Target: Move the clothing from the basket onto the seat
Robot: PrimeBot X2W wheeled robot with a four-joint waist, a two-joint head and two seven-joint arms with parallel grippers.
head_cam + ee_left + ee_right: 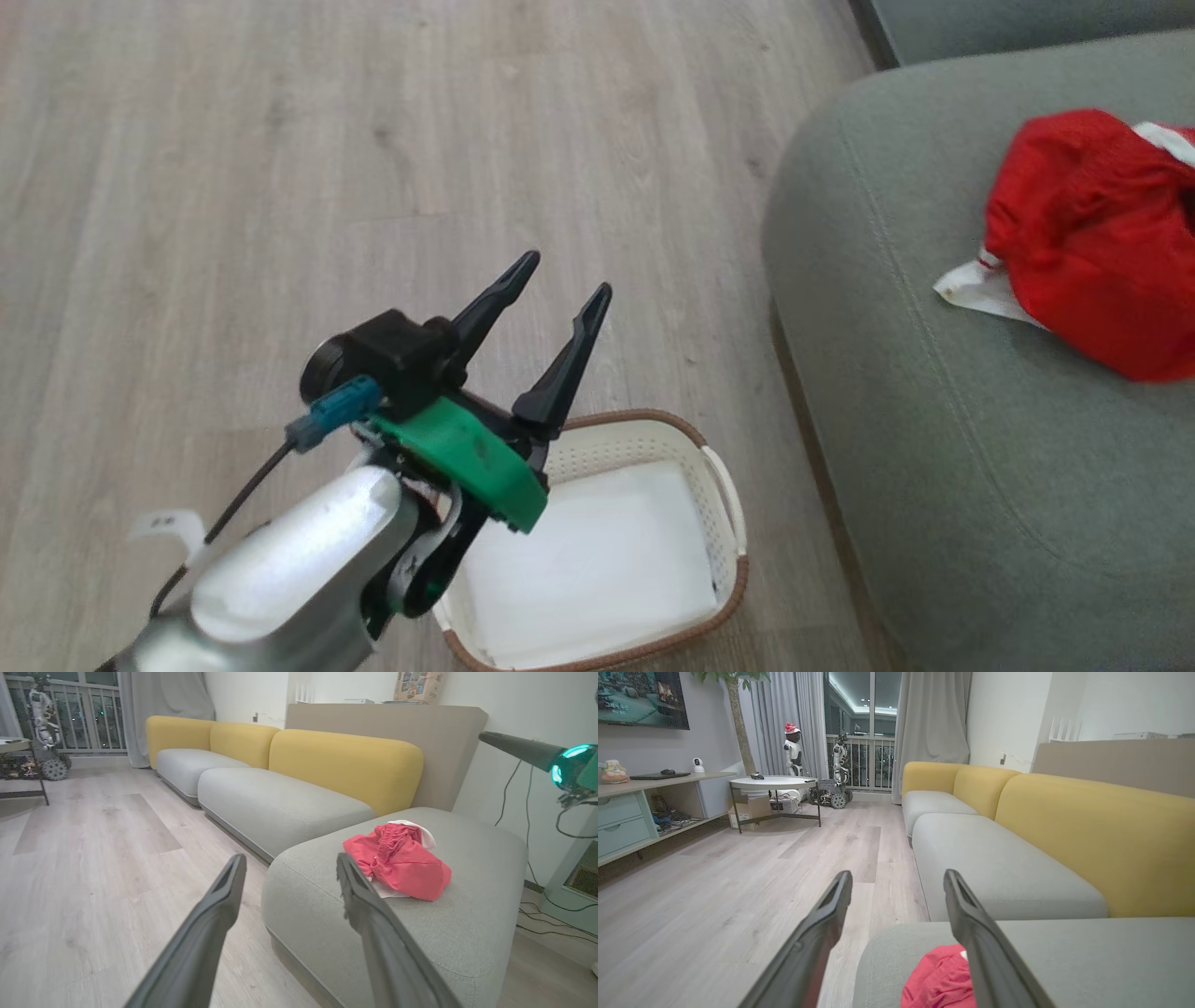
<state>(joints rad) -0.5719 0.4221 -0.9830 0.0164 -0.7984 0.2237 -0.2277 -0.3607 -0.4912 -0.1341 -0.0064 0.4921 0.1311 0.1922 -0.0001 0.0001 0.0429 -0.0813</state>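
Note:
The red clothing with white trim lies bunched on the grey-green seat at the right. From the left wrist the clothing rests on the seat. The cream basket with a brown rim stands on the floor beside the seat, its white bottom bare. My left gripper hangs open above the basket's left end, nothing between its fingers. My right gripper is open above the seat, with the clothing just below its fingers.
Pale wood floor stretches left of the basket. A long sofa with yellow backs runs beyond the seat. A round table and a low cabinet stand far off. Cables trail by the wall.

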